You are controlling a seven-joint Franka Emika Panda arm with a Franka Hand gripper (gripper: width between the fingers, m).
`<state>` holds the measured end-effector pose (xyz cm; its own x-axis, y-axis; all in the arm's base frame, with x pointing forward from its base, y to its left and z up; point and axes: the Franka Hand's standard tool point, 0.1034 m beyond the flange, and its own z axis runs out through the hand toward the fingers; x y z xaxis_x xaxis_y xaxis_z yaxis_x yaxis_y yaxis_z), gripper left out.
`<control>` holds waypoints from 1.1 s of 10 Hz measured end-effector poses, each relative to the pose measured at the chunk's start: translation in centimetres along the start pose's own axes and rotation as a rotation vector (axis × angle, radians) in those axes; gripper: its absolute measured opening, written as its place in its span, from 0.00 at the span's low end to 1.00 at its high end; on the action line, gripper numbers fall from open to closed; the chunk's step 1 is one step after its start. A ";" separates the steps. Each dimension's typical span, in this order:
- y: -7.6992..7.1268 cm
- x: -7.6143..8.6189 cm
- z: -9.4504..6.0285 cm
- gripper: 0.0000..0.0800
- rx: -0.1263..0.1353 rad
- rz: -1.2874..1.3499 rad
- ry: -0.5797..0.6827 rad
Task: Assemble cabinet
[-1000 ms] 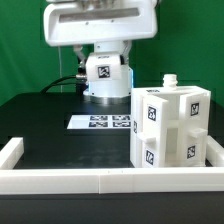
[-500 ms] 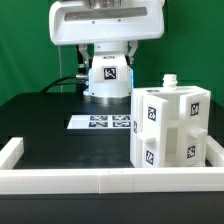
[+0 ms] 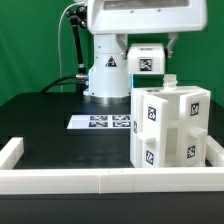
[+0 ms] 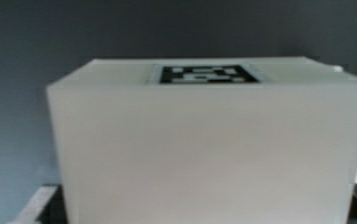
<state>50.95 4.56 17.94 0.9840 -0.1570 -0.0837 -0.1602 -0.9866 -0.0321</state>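
Exterior view.
- Arm: white housing across the upper frame, above the robot base point(image 3: 105, 78), which bears a triangular warning label. A dark cable point(image 3: 70, 40) runs down on the exterior view's left of the base.
- Gripper point(image 3: 150, 48): clamped on a white block point(image 3: 148, 62). The block hangs clear of the table with a tag facing the camera. Two light grey fingers show above the block, one at each upper corner.
- Cabinet body point(image 3: 170, 125): a tall white box, upright on the black table point(image 3: 45, 125) at the exterior view's right. It stands close behind the border wall point(image 3: 100, 180) and carries tags on its near faces. A small white knob point(image 3: 170, 80) stands on its top. The held block is above the body and slightly to the exterior view's left, and the two do not touch.
- Marker board point(image 3: 100, 122): flat on the table, in front of the base.

Wrist view.
- White block point(image 4: 201, 150): fills most of the frame, with one tag point(image 4: 207, 74) on its far face.
- Dark slivers point(image 4: 36, 207): one at each side of the block's near end, too little of them in view to identify.
- Surroundings: plain grey and blurred.
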 end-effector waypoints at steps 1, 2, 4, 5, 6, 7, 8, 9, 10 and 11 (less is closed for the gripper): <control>-1.2 0.4 0.1 0.71 -0.002 -0.001 0.005; -2.4 0.9 0.4 0.71 -0.005 0.003 0.010; -3.0 1.3 0.8 0.71 -0.009 -0.010 0.009; -3.0 1.3 0.9 0.71 -0.010 -0.009 0.008; -3.0 1.3 0.9 0.71 -0.010 -0.009 0.008; -2.9 1.3 0.9 0.71 -0.010 -0.008 0.008; -2.5 1.5 1.0 0.71 -0.009 -0.043 0.011; -2.4 1.9 1.2 0.71 -0.011 -0.048 0.015; -2.6 2.4 1.4 0.71 -0.014 -0.058 0.018; -2.8 3.1 1.5 0.71 -0.016 -0.063 0.022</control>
<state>54.33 6.91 16.29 0.9936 -0.0956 -0.0600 -0.0969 -0.9951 -0.0206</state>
